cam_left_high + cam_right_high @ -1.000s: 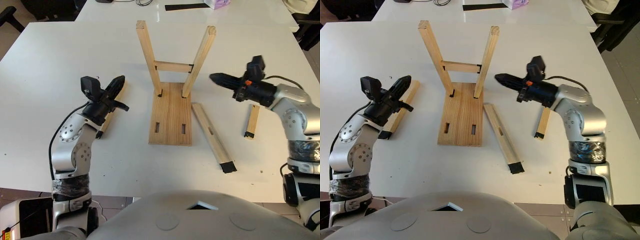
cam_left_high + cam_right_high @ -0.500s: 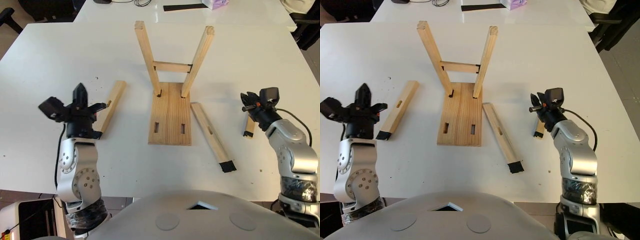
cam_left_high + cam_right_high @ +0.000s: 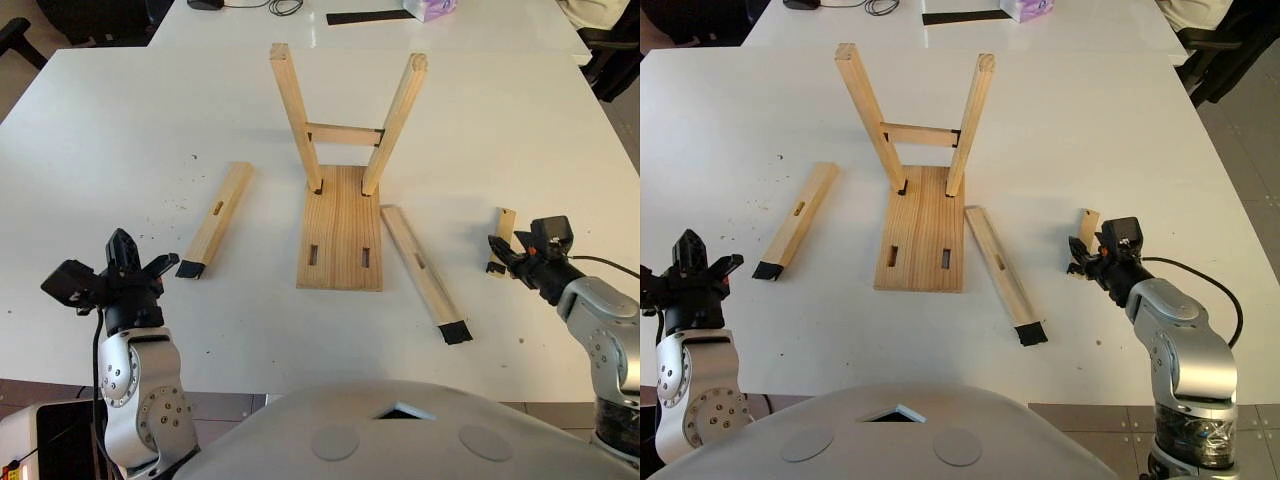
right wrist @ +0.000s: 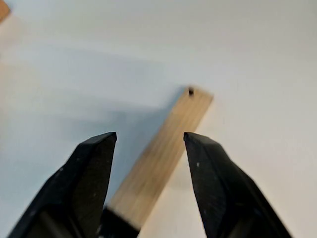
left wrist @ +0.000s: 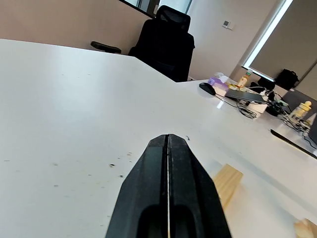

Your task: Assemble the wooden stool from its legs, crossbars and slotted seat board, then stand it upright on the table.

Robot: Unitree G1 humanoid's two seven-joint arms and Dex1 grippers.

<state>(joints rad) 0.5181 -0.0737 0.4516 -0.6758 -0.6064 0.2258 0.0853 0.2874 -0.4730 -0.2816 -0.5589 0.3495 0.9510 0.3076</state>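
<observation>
**A:** How far along is the stool?

**B:** About half, I'd say. The seat board lies flat in the middle of the table. Two legs stand in its far slots, joined by a crossbar. The two near slots are bare and face the robot, probably so the remaining pieces can go in from this side.

**A:** And the spare pieces?

**B:** One loose leg lies left of the board, well apart from it. A second loose leg lies just beside the board's right edge, and a short bar lies farther right.

**A:** The grippers?

**B:** The right gripper is at the near end of the short bar, partly open with the bar showing between its fingers. It holds nothing and looks lined up for a grab. The left gripper is pinched tight on nothing, near the table's front left edge, apart from the first loose leg.

**A:** Anything in the way?

**B:** The second loose leg lies between the short bar and the board, so the bar would need lifting over it. A black strip and an office chair are far from the work
</observation>
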